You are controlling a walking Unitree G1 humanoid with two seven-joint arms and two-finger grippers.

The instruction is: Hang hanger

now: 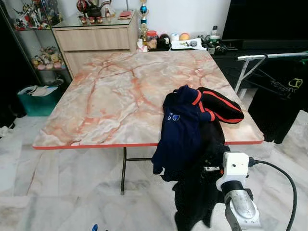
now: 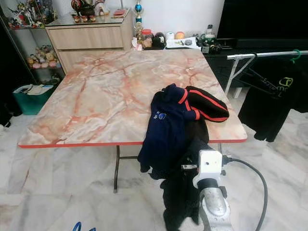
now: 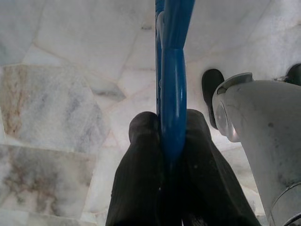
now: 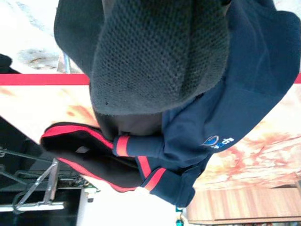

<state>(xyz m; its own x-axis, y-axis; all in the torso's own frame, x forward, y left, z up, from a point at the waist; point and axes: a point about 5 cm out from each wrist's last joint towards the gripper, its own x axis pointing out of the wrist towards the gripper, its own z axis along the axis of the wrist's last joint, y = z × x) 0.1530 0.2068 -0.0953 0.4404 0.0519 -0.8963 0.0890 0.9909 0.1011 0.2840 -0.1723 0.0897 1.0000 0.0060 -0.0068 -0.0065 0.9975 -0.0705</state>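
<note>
The left pincer [image 3: 171,141] is clamped on a blue hanger [image 3: 173,94]; its two black fingers [image 3: 141,160] press the hanger bar from both sides. The hanger runs away from the pincer over the marble floor [image 3: 61,94]. In the left eye view a small blue tip of the hanger [image 1: 94,227] shows at the bottom edge, low and to the left of the right arm.

The right arm [image 1: 238,192] reaches forward at the lower right, with a white wrist block and a black cable [image 1: 284,183] looping off it. The right pincer [image 4: 162,52] sits in dark clothing; a black knit fabric [image 4: 160,61] covers its fingers, and it cannot be told how far they are apart or whether they grip.

Just ahead of the right arm, a pile of clothes [image 1: 190,130] hangs over the near edge of the bench [image 1: 110,96]. A navy garment [image 1: 180,125] with a small logo drapes down past the red bench edge. A black garment with red stripes [image 1: 219,106] lies beside it on the bench top. More black cloth [image 1: 195,192] hangs below toward the floor.

The bench has a pink marbled top and dark metal legs.

To the right, a clothes rail [image 1: 269,56] carries a black shirt [image 1: 281,96].

Beyond the bench stand a wooden cabinet [image 1: 94,41] with figurines on its glass top, a shelf with toys [image 1: 45,57], and a teal bin [image 1: 36,98] on the floor.
</note>
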